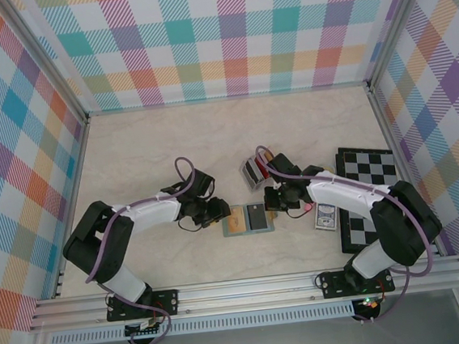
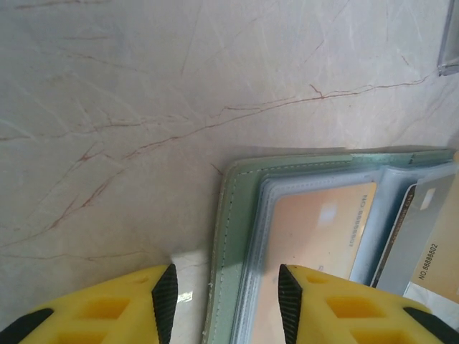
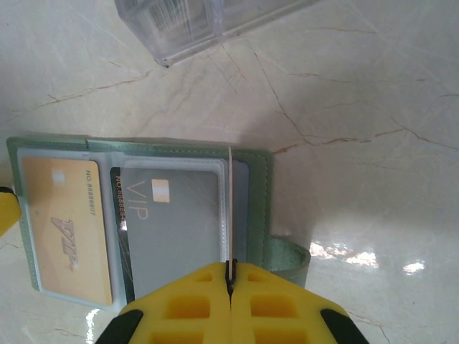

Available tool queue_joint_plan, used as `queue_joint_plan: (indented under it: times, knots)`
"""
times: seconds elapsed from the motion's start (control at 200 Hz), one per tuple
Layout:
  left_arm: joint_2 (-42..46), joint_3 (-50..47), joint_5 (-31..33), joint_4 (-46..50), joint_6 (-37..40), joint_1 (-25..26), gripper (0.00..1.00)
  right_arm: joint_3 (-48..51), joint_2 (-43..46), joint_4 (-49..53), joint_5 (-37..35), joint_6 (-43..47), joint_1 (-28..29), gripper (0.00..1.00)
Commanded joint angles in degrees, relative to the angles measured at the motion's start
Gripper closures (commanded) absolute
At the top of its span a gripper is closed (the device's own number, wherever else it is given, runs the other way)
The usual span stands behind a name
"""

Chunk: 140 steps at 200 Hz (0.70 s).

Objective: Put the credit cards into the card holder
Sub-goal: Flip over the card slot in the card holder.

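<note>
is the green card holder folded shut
No, the card holder lies open flat, with a tan-orange card and a grey VIP card in its clear sleeves.

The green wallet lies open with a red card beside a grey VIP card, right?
Not quite. The right wrist view shows the open green wallet holding a tan-orange card, not a red one, beside the grey VIP card.

Three walls (image 1: 232, 33) of pastel plaid in teal, orange, pink and purple are enclosing the workspace, with aluminium posts (image 1: 46, 59) standing at the back corners. A cream marble-look tabletop (image 1: 146, 147) with thin brown veins is spreading between them. An aluminium rail (image 1: 241, 289) is running along its near edge. Light is glinting in small white patches (image 3: 344, 252) off the glossy surface
</note>
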State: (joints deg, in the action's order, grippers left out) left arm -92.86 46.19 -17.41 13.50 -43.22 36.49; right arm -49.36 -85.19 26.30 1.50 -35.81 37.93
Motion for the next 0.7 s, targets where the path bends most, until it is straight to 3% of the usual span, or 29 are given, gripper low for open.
queue_joint_plan:
  times: [0.0, 0.695]
  knots:
    - [-2.49, -1.24, -1.14, -1.43, -0.01, 1.24, 0.58, 1.9, -1.09, -1.76, 0.83, -1.45, 0.39, 1.0]
    - [-3.42, -0.68, -0.61, -2.23, 0.24, 1.96, 0.63, 0.81, 6.14, -6.34, 10.26, -5.45, 0.39, 0.97]
